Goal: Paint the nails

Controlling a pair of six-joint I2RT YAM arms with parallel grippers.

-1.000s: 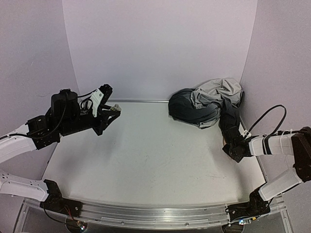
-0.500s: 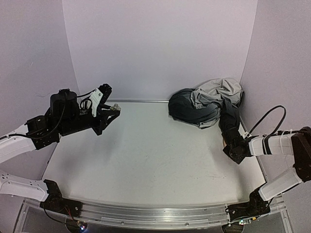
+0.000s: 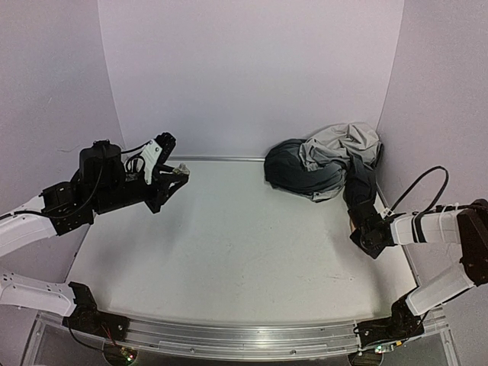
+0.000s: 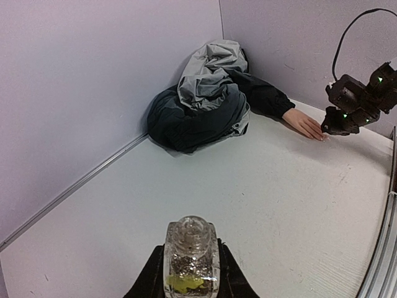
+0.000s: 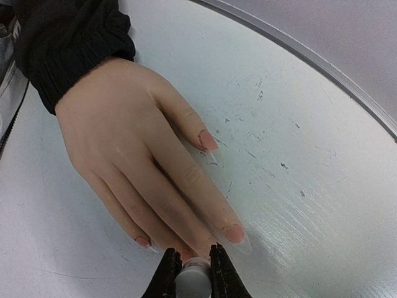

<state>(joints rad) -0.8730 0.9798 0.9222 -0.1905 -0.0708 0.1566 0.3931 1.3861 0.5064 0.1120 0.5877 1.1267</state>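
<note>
Nails (image 5: pixel 209 141) pinkish on pale peach hand (image 5: pixel 124 136).

Scuffed white table (image 3: pixel 229 252). Crumpled grey jacket (image 3: pixel 320 168) dumped in the far right corner, pale mannequin hand (image 5: pixel 136 155) lying flat, palm down, sleeve attached.

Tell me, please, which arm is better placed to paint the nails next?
Right. The right gripper, clamping a white cap, hangs at the nails of the hand; the left gripper holds the bottle far across the table.

Lab test booth: plain lilac walls (image 3: pixel 252 69), white table (image 3: pixel 229 252), alu rail (image 3: pixel 244 339).
</note>
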